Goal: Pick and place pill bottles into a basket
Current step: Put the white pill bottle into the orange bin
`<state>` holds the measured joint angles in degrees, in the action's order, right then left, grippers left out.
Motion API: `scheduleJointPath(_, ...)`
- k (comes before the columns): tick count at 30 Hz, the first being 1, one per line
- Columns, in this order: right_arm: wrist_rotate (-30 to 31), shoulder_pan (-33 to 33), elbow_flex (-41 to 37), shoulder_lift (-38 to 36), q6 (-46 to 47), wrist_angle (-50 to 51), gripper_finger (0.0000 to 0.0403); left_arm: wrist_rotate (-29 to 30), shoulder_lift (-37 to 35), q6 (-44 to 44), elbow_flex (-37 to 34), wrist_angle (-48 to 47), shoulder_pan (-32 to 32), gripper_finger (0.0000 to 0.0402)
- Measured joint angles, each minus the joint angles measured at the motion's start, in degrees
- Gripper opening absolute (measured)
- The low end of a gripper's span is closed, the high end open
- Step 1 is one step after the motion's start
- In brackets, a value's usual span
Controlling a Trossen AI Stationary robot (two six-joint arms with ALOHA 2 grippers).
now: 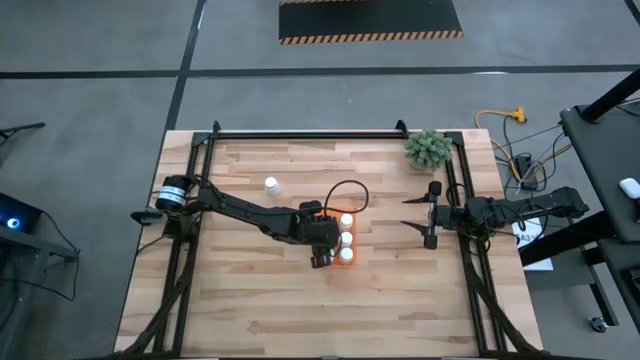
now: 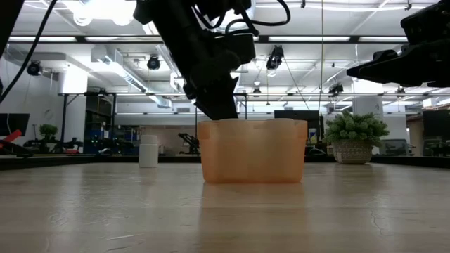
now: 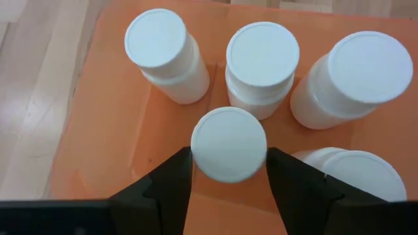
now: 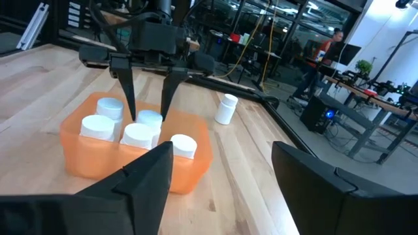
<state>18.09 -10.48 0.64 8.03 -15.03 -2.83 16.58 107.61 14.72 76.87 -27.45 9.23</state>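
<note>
The left claw (image 3: 228,179) hangs over the orange basket (image 3: 104,130), which sits near the middle of the wooden counter (image 1: 250,300). Its two dark fingers (image 3: 171,186) stand a little apart, one on each side of a white pill bottle (image 3: 228,143) that stands in the basket. There is a thin gap between each finger and the cap, so the claw is not squeezing it.

Four more bottles stand in the basket around it. Three are in a row (image 3: 264,62) on the far side, and one (image 3: 358,175) is just beside the right finger.

One last bottle (image 1: 271,186) stands alone on the counter, well apart from the basket.

The right claw (image 1: 424,215) waits near the right edge of the counter with its fingers wide apart, holding nothing. A small green plant (image 1: 428,148) sits in the far right corner.
</note>
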Motion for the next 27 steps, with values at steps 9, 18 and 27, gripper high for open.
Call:
scheduleJointPath(9, 0.02, 0.02, 0.00, 0.00, -0.06, 0.00, 0.0256, -0.63, -2.63, 1.54, 0.27, -0.27, 0.58, 0.0179)
scheduleJointPath(18, 0.00, 0.02, 0.00, -0.01, -0.13, 0.00, 0.0249, 0.19, -10.38, -0.44, -0.45, -0.38, 4.86, 0.0179)
scheduleJointPath(27, 0.00, 0.02, 0.00, -0.02, -0.08, 0.00, 0.0256, 11.52, -18.21, -2.10, -8.98, 1.74, 6.72, 0.0179)
